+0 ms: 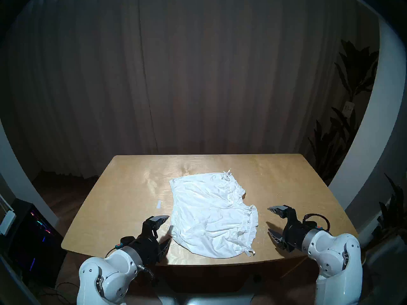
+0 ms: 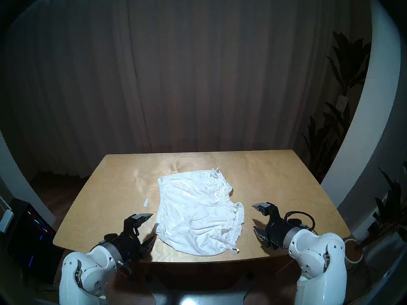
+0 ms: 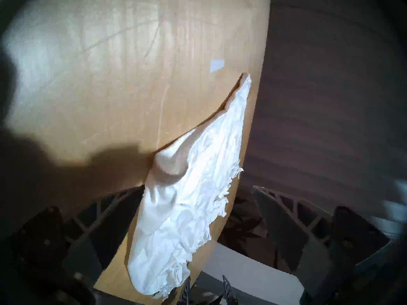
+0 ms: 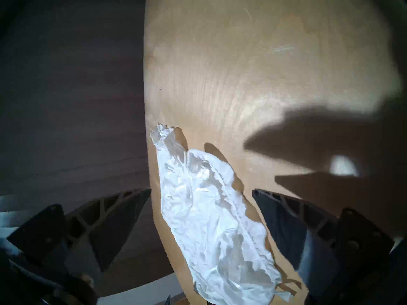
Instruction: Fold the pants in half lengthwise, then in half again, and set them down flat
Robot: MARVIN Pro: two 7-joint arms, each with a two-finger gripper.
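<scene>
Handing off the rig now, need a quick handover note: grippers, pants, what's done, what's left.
Left gripper: open, empty, just off the pants' waistband side near the front edge.
Right gripper: open, empty, off the ruffled-hem side, clear of the cloth.
Pants: spread out on the table, wrinkled, waistband toward the robot's left, leg hems toward its right. A small tape strip lies on the wood left of them.
Done: no fold visible yet.
Left: grasp, fold in half lengthwise, fold in half again, lay flat.
</scene>
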